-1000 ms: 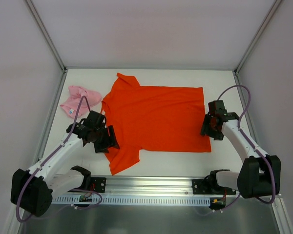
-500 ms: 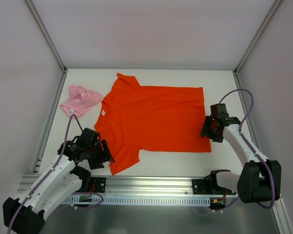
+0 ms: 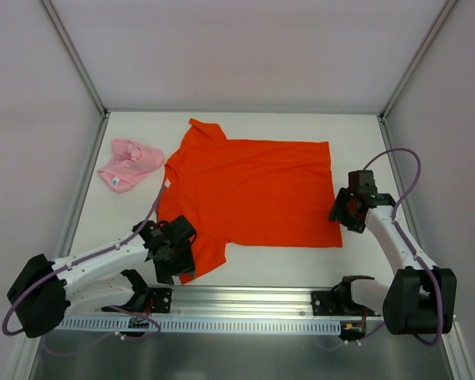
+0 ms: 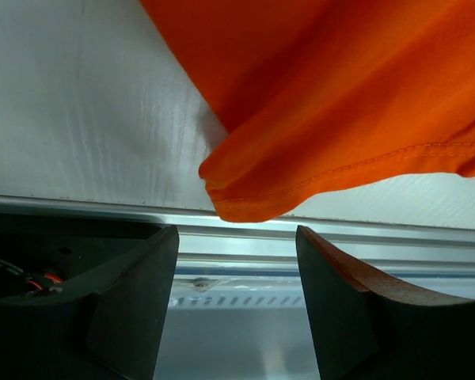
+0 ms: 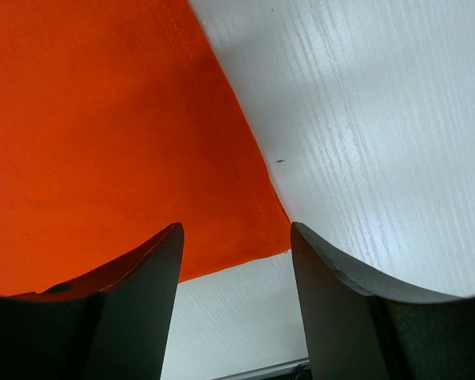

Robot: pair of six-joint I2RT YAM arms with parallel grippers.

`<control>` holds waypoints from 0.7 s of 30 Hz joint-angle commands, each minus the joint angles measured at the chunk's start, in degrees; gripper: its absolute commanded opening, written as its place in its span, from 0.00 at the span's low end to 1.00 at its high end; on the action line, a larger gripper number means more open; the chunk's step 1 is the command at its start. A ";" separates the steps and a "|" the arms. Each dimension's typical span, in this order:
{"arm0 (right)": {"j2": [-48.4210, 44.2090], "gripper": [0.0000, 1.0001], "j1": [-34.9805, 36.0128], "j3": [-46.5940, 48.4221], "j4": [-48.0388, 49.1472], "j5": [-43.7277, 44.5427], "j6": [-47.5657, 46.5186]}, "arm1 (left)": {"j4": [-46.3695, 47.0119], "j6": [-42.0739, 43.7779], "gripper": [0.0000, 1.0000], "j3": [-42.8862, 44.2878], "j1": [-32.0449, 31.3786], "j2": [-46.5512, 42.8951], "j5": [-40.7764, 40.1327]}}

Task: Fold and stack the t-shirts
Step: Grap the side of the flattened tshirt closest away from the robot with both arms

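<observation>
orange t-shirt (image 3: 253, 190) lying flat on table (image 3: 285, 261), pink t-shirt (image 3: 129, 164) bunched far-left | limp, light, likely sagging: pinching hems suits | left gripper (image 4: 236, 237) hovering wide at sleeve hem | right gripper (image 5: 236, 229) hovering wide at bottom corner

Your left arm (image 3: 103, 257) and right arm (image 3: 388, 233) wear white shells with black joints; a purple cable (image 3: 399, 150) loops along each; the fingers (image 4: 134, 301) are dark, broad, curved wedges.

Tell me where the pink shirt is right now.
In the top view, the pink t-shirt lies crumpled at the table's far left, just left of the orange t-shirt.
</observation>
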 commanded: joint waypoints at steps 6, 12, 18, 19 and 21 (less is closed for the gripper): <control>-1.92 0.61 -1.93 -0.62 1.57 -1.62 -0.33 | -0.62 -9.88 0.60 2.63 -5.37 1.07 -7.10; -1.75 0.61 -2.45 -0.44 1.66 -1.53 -2.44 | -0.01 -13.32 0.55 1.31 -5.37 -3.52 -12.29; -1.39 0.61 -2.98 0.17 1.58 -1.27 -2.62 | 0.61 -13.23 0.55 2.53 -6.07 3.42 -11.50; -1.57 0.61 -3.07 0.26 1.49 -1.18 -2.62 | 0.00 -13.49 0.55 3.41 -7.20 4.73 -11.77; -1.66 0.61 -5.17 0.09 1.22 -0.83 -2.70 | -1.67 -14.54 0.55 4.03 -8.35 5.88 -12.90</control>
